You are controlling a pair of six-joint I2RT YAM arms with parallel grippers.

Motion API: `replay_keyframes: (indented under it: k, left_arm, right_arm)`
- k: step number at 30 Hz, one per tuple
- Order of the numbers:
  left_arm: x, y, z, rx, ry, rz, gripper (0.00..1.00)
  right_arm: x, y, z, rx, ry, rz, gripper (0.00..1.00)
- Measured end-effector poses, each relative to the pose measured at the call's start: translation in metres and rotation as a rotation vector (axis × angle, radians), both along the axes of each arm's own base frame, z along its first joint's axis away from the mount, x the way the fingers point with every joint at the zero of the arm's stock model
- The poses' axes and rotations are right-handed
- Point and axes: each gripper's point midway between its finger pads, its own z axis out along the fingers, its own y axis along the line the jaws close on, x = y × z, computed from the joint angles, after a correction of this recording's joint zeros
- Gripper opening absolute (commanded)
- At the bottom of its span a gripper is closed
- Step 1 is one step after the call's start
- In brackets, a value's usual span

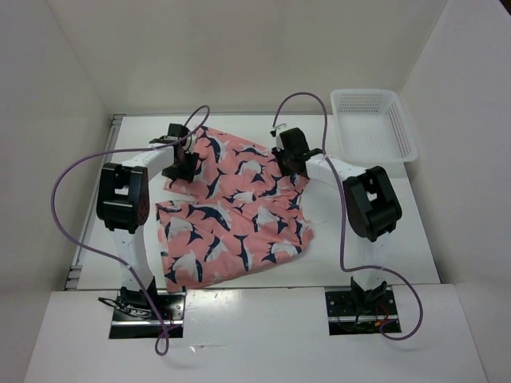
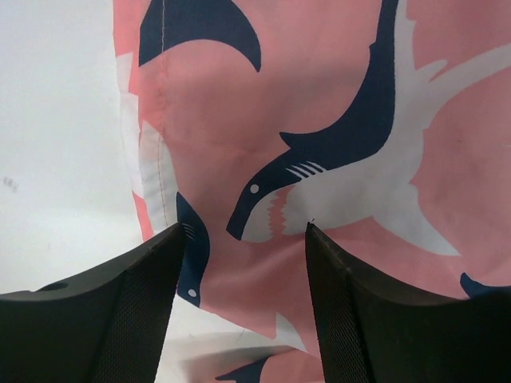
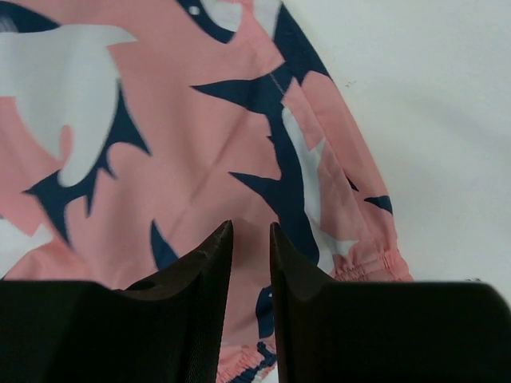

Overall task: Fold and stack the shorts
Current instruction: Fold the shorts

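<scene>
shorts point(image 1: 231, 215): under my 2 grippers, most cloth lying nearward of them
left gripper point(image 2: 245, 231): spread, above the far leg's edge
right gripper point(image 3: 251, 227): almost pressed together at the waistband end; pinch unclear

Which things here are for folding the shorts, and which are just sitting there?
For the job:
shorts, spread on the table
left fingers
right fingers

Just sitting there:
white basket, empty, at the far right of the table
</scene>
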Motion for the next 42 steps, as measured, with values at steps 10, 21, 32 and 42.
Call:
replay_keyframes:
  k: [10, 21, 32, 42]
  left_arm:
    - [-0.058, 0.044, 0.002, 0.082, 0.067, 0.088, 0.78]
    - [0.035, 0.026, 0.098, -0.013, -0.221, 0.055, 0.87]
    - [0.167, 0.038, 0.073, -0.114, -0.372, 0.046, 0.93]
    - [0.176, 0.041, 0.021, -0.188, -0.257, 0.035, 0.93]
  right_arm:
    - [0.025, 0.009, -0.005, -0.001, -0.018, -0.011, 0.41]
    - [0.057, 0.023, 0.037, 0.018, -0.134, 0.027, 0.74]
    - [0.055, 0.017, 0.007, -0.071, -0.097, 0.116, 0.82]
    - [0.047, 0.010, -0.006, -0.103, -0.064, 0.176, 0.91]
